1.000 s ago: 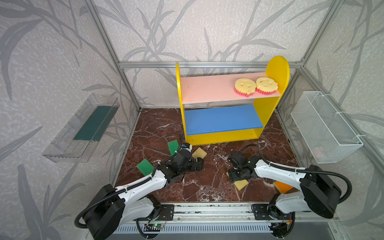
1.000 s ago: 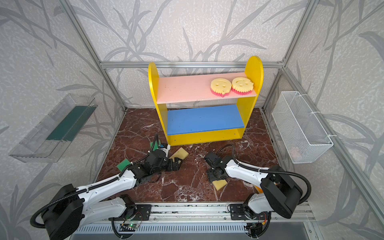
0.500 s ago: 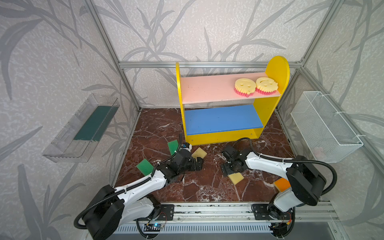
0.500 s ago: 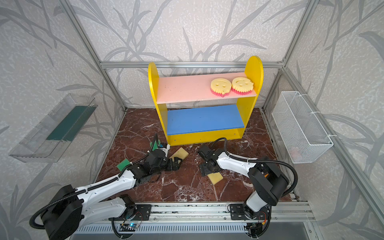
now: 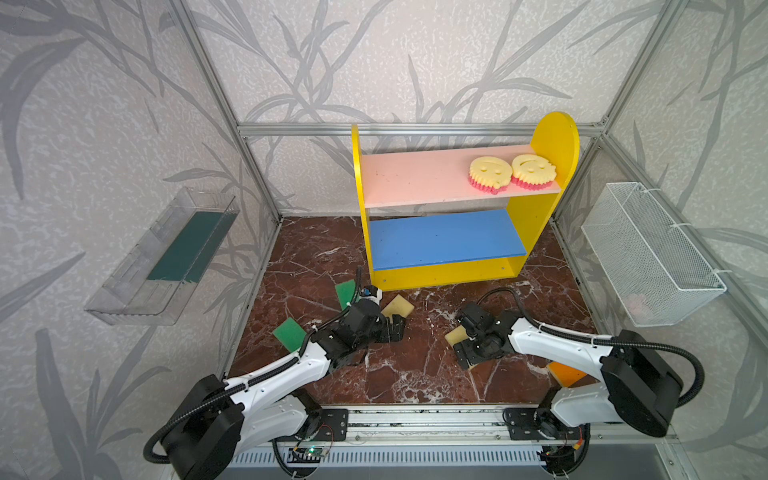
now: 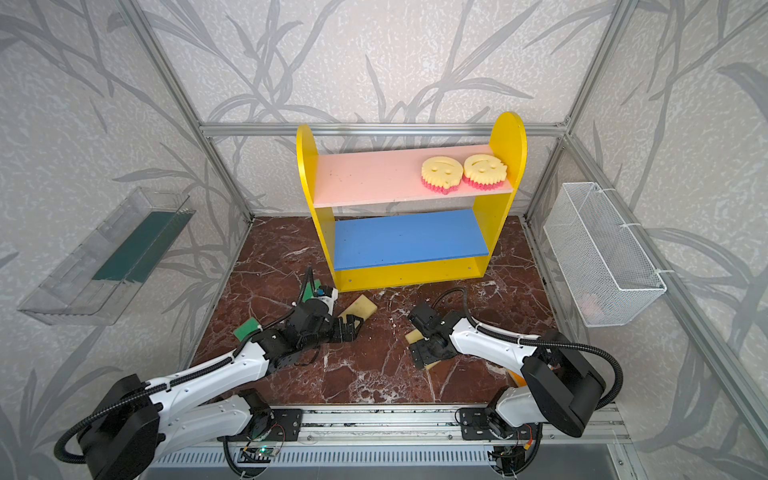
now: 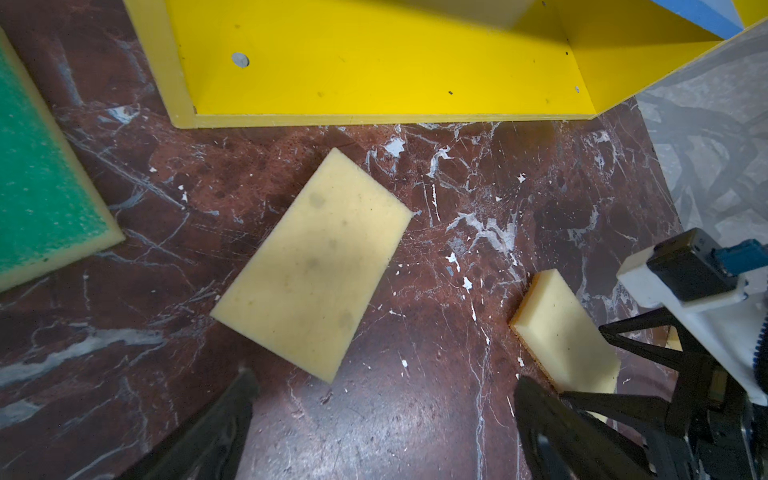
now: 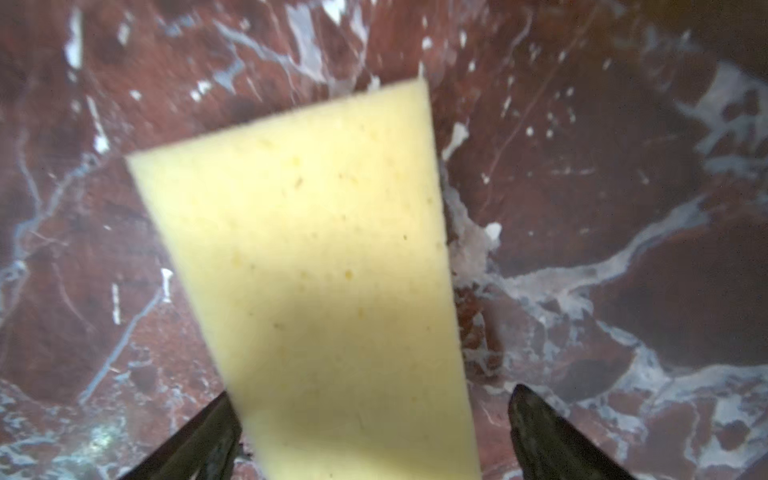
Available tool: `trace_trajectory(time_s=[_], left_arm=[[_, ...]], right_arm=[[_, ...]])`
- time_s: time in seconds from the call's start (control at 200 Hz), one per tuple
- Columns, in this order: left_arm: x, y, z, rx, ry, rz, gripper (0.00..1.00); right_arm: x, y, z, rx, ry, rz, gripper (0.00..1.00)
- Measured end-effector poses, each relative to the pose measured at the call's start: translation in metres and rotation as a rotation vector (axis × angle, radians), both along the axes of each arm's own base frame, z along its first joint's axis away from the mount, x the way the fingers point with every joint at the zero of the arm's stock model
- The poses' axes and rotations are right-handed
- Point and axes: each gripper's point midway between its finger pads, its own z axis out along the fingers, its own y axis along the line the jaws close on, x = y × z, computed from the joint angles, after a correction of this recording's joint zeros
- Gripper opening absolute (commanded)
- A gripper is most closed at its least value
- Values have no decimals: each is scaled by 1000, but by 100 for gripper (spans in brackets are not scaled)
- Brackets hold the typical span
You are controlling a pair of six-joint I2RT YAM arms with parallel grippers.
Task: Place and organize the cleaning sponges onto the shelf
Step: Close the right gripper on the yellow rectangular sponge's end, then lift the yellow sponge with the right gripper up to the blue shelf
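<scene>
"Right wrist view: the right end effector [image 8: 372,395] has just spread its jaws wide and now straddles a pale yellow sponge [image 8: 316,257], which lies flat on the desk [image 5: 415,374] between the shelf [image 5: 440,274] and the front edge."

"Released, then, not gripping?"

"Released. One finger [image 8: 199,440] is right at the foam's edge, and whether it touches I can't tell. The other finger [image 8: 540,424] stands clear of it. A second ago those jaws were narrower, and the sponge lay a little nearer the right edge."

"And the left arm?"

"No change. The left end effector [image 7: 384,378] hangs with jaws apart and empty, just short of a second pale sponge [image 7: 313,266] by the shelf's foot."

"So where does the job stand?"

"Early, I'd say. It looks like a grab being lined up, not made. Only the two smiley sponges [image 5: 490,172] [image 5: 534,168] sit on the pink board [image 5: 415,178], at its right end. The green sponges [image 5: 345,293] [image 5: 289,334] near the left edge and the orange sponge [image 5: 567,372] by the front right corner are not yet shelved."
</scene>
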Motion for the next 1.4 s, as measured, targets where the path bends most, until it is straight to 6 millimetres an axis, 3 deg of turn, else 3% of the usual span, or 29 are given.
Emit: trace_trajectory(time_s=[0.135,0.395,0.71,0.909,1.179,1.399], left_arm=[[0,0,0,-2,1,-2,98],[-1,-1,0,-5,5,-5,98],[-2,-1,-1,-3,12,-9,98],[-5,2,-5,15,25,-12,98],[-5,2,-6,21,24,-13,98],[-5,2,-9,30,28,-15,98]], right_arm=[[-3,-2,-2,-3,9,-2,94],[-1,-6,-3,-20,-3,-41,71],[11,-10,11,-19,-62,-79,67],[59,-16,53,52,-174,-165,67],[120,-56,107,137,-360,-323,67],[169,-70,141,155,-476,-379,67]])
